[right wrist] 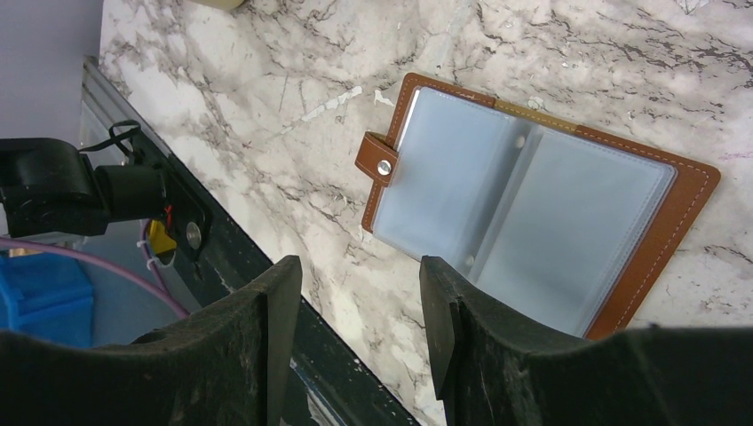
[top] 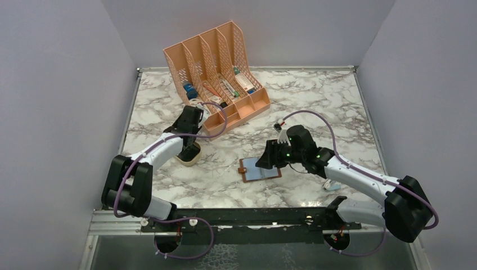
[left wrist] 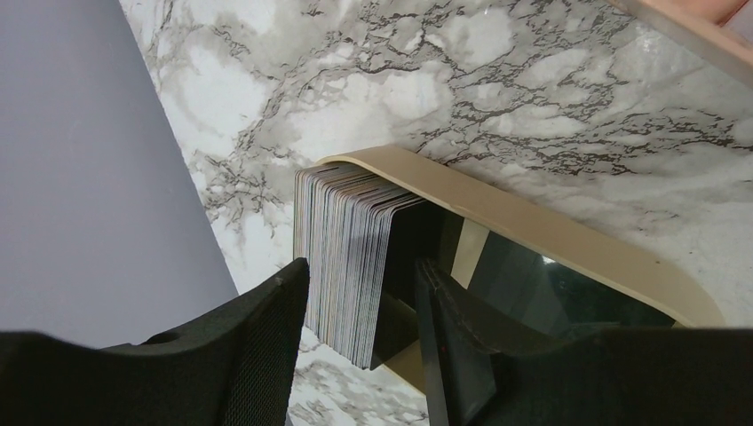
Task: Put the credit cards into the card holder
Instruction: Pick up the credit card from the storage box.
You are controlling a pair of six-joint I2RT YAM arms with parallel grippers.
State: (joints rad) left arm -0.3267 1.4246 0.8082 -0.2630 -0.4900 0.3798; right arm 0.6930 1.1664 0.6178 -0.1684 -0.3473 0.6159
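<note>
The credit cards [left wrist: 342,257] stand on edge as a thick stack in a small beige rounded stand [left wrist: 550,235] with a dark inside. My left gripper [left wrist: 360,297] is open, one finger on each side of the stack's near end, not closed on it. In the top view the left gripper [top: 190,147] is over that stand [top: 188,159]. The card holder [right wrist: 533,191], a brown wallet, lies open and flat, showing pale blue-grey clear sleeves and a snap tab [right wrist: 377,160]. My right gripper [right wrist: 360,293] is open and empty, above the wallet.
A peach slotted desk organizer [top: 219,79] with several small items stands at the back, right behind the left gripper. A small pale blue object [top: 331,184] lies under the right forearm. The table's dark front rail [right wrist: 266,266] is some way in front of the wallet.
</note>
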